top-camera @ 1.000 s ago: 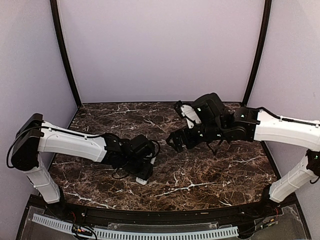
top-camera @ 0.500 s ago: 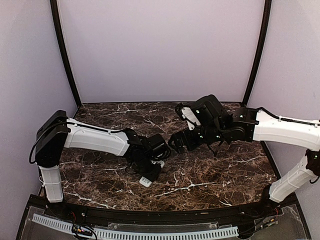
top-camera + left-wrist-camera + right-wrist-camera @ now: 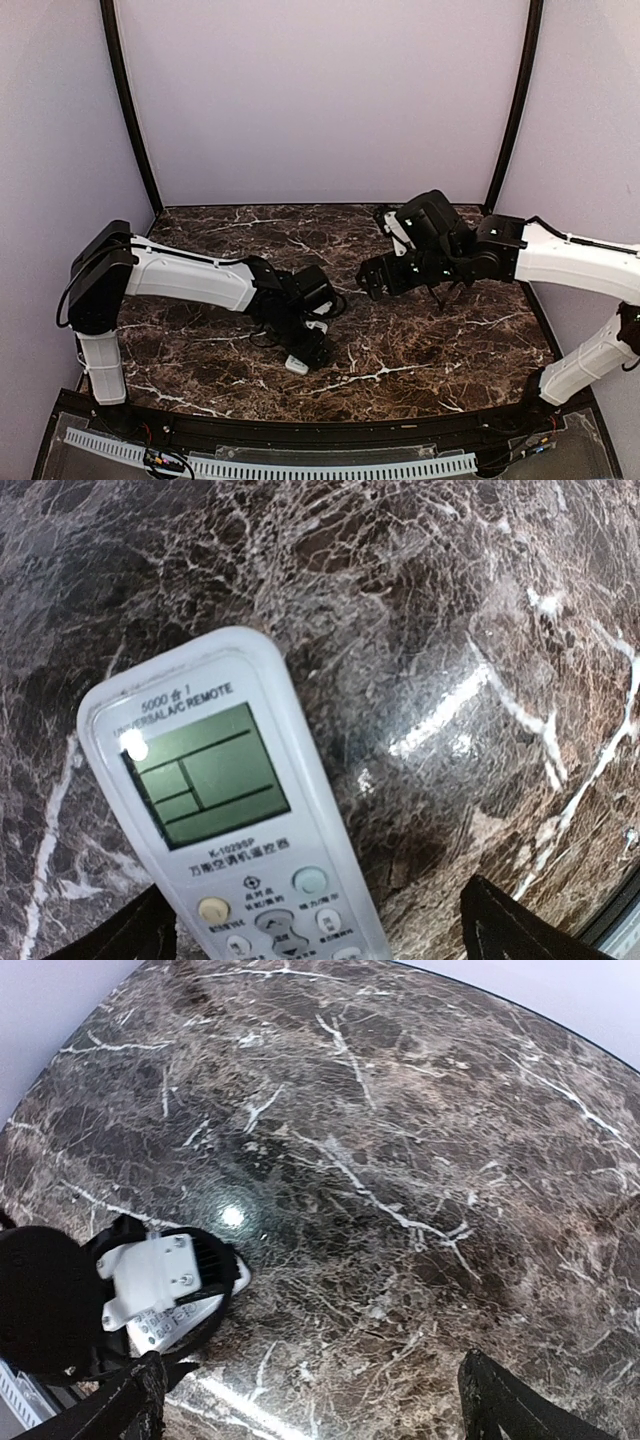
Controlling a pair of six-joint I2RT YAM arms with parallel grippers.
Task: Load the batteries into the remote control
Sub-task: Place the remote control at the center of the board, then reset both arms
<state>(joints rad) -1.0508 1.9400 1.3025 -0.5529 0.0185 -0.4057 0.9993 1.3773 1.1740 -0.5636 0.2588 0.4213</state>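
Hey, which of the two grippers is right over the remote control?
The left gripper: the white remote control lies face up on the table below its open fingers. The right gripper hangs well away from it, farther back.

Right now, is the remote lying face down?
No, the remote lies with its display and buttons facing up.

"5000" and "UNIVERSAL A/C REMOTE" on the remote control (image 3: 232, 815)
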